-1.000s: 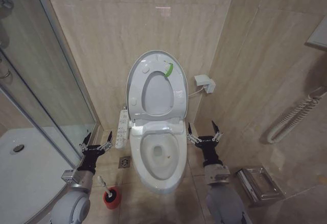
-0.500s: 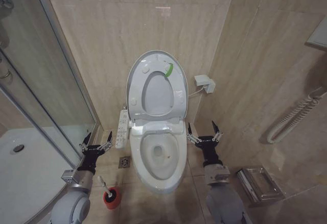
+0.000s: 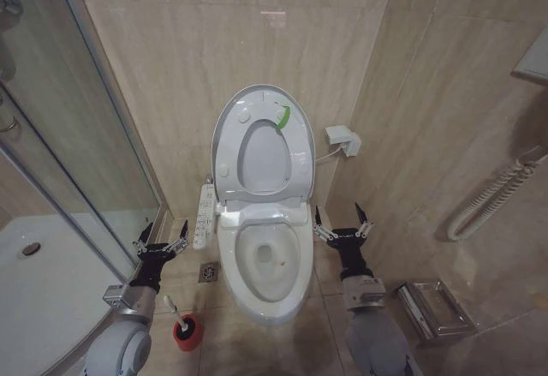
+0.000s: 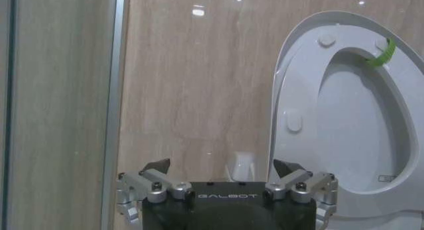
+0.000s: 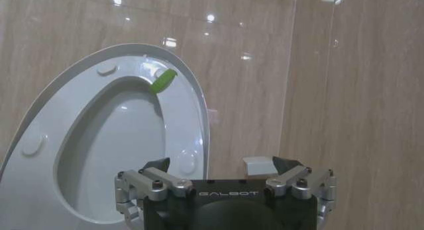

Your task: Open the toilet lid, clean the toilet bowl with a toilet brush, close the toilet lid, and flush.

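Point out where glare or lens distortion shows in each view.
Head view: wide-angle bending curves the shower glass and wall edges; a faint light patch sits on the tiles above the toilet lid. Left wrist view: small bright ceiling-light reflections dot the glossy wall tile. Right wrist view: similar highlights on the tile and lid rim.

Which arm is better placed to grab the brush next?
Left, probably. The brush stands in its red cup on the floor just below the open left hand; the right hand is across the bowl.

GALBOT on left claw (image 4: 223,166), right claw (image 5: 223,164)
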{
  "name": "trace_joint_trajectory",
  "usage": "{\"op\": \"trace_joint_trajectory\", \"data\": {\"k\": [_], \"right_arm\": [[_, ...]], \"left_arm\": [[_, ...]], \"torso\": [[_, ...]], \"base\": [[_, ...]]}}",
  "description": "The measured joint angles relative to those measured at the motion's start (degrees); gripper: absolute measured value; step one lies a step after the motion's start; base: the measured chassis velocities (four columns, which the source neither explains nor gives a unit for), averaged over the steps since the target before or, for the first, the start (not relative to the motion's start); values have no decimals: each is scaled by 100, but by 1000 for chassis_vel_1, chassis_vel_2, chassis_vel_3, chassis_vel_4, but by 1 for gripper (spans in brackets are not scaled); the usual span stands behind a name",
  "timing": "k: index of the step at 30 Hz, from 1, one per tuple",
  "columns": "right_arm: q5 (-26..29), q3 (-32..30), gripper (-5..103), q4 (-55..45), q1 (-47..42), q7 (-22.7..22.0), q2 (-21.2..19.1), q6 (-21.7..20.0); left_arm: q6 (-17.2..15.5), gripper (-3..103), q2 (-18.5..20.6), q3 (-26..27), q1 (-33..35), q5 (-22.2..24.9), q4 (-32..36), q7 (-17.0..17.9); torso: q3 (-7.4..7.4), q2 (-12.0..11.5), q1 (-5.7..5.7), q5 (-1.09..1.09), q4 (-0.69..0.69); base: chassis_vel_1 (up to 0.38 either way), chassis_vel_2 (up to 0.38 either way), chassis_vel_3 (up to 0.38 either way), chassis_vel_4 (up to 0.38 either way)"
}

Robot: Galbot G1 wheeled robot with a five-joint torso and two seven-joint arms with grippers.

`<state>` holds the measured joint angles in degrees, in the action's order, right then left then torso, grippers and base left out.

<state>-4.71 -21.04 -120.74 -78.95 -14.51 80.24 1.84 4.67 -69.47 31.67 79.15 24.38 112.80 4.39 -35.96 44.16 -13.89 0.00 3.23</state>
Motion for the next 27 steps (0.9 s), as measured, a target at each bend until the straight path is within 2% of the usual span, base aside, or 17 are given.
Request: {"op": "trace_joint_trajectory", "data": {"k": [27], "right_arm": [[0, 0, 100, 0, 0, 0, 0, 0]], "left_arm": [[0, 100, 0, 0, 0, 0, 0, 0]], "torso": [[0, 0, 0, 0, 0]], "base": [[0, 0, 0, 0]]}}
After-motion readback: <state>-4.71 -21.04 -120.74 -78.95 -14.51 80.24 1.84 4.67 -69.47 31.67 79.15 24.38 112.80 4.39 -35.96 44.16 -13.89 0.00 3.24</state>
